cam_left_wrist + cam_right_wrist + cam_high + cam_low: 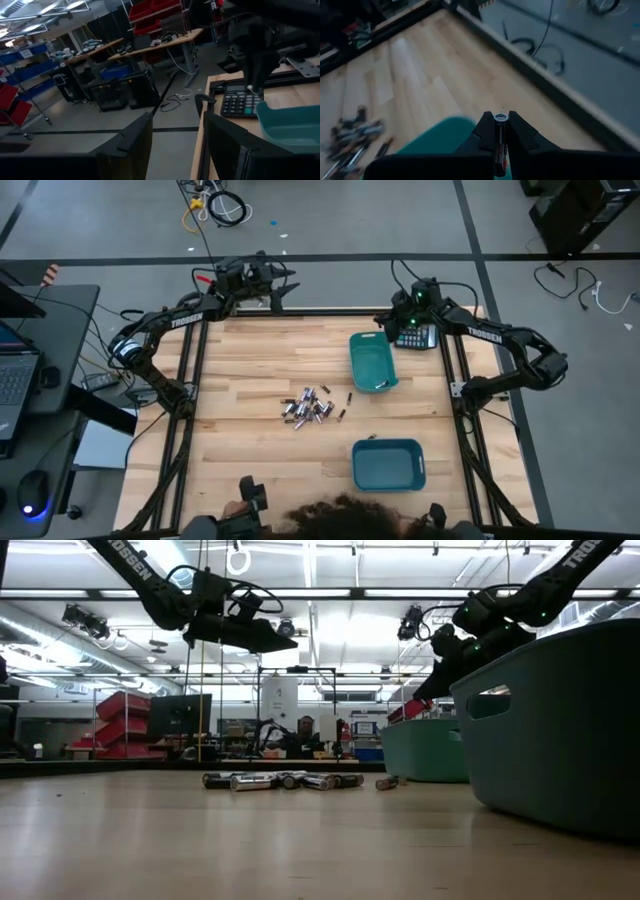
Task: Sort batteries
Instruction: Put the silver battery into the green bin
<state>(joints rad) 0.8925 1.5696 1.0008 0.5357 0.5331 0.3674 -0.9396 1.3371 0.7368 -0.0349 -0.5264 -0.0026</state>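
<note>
Batteries (308, 408) lie in a loose heap mid-desk, well apart from both tools, with a few strays just beside the heap on the right tool's side. One cell (499, 118) is clamped end-up between the fingers of the right tool (499, 131), which hangs high at the desk's far right corner, over the calculator (415, 336) and just beyond the far bin (373, 362). Holding the cell by its sides leaves its silvery end cap facing the wrist camera, probably so its type can be read before a bin is chosen. The far bin sits just below and ahead of this tool, so a short move would bring the cell over it; the near bin (389, 465) is well apart, on the other side of the heap's line. A dark speck inside the far bin may be a cell already sorted, though I cannot be sure. The left tool (172, 142) waits released, fingers spread, raised past the desk's far left edge, out of the right arm's way.
</note>
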